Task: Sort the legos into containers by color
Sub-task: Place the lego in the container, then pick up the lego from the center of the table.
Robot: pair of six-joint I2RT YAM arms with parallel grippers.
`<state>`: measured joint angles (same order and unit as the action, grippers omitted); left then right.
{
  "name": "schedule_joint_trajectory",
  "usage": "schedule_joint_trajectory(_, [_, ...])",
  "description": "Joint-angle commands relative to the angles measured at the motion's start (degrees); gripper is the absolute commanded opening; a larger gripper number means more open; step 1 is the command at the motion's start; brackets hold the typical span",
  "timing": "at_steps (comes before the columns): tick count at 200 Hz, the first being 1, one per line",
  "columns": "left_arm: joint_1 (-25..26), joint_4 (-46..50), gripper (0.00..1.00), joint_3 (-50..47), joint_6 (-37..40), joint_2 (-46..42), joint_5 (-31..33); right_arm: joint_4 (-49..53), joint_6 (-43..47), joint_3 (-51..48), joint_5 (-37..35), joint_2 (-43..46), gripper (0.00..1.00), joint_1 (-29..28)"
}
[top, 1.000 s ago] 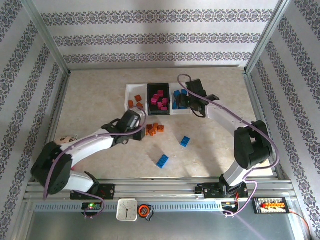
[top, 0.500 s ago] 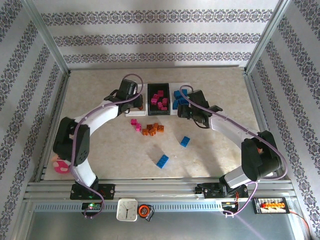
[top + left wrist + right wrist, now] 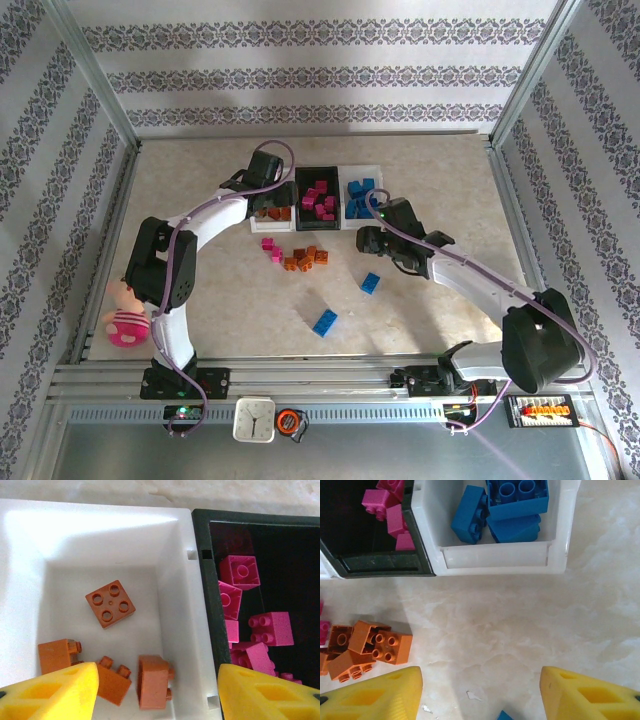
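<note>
Three containers stand in a row: a white bin (image 3: 262, 180) with orange legos (image 3: 110, 603), a black bin (image 3: 318, 172) with pink legos (image 3: 239, 572), and a white bin (image 3: 377, 170) with blue legos (image 3: 506, 502). My left gripper (image 3: 268, 196) hovers open over the orange bin (image 3: 100, 540), and the orange brick (image 3: 154, 680) below it lies inside the bin. My right gripper (image 3: 373, 240) is open over bare table (image 3: 485, 630), in front of the blue bin (image 3: 495, 560). Loose on the table are an orange pile (image 3: 306, 258), pink bricks (image 3: 270, 247) and two blue bricks (image 3: 371, 283) (image 3: 325, 322).
A small doll (image 3: 125, 318) with a pink body lies at the left by the left arm's base. Metal frame posts and patterned walls close in the table on three sides. The orange pile (image 3: 370, 647) sits just left of my right gripper's left finger.
The left arm swung from the orange pile to the left white bin and opened, dropping an orange brick in. The right arm drew back from the blue bin toward the table.
</note>
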<state>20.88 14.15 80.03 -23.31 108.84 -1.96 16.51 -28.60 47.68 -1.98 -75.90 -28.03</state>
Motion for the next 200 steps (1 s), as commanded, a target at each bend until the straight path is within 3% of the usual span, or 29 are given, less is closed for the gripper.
schedule_joint_trajectory(1, [-0.6,0.8,0.66,0.0,-1.0,-4.4,-2.5,1.3,-0.6,-1.0,1.2,2.2,0.64,-0.9])
schedule_joint_trajectory(41, [1.3,-3.4,0.75,-10.1,-3.4,-17.8,-7.1,3.0,1.4,-1.6,7.0,3.6,0.65,-3.8])
schedule_joint_trajectory(62, [2.4,-5.2,0.79,-18.0,-5.7,-25.1,-9.4,5.6,1.6,-2.2,5.6,3.3,0.65,-6.0])
schedule_joint_trajectory(87, [4.3,-7.2,1.0,-28.6,-8.5,-34.0,-9.8,7.9,-2.5,-4.5,0.2,3.5,0.65,-7.5])
schedule_joint_trajectory(145, [8.9,-14.0,1.0,-51.2,-14.4,-50.9,-7.6,3.0,-11.8,-8.9,-4.2,0.3,0.66,-8.4])
schedule_joint_trajectory(200, [11.6,-17.6,1.0,-60.9,-17.8,-56.0,-6.3,-0.3,-15.1,-7.6,-4.4,-7.0,0.64,-8.4])
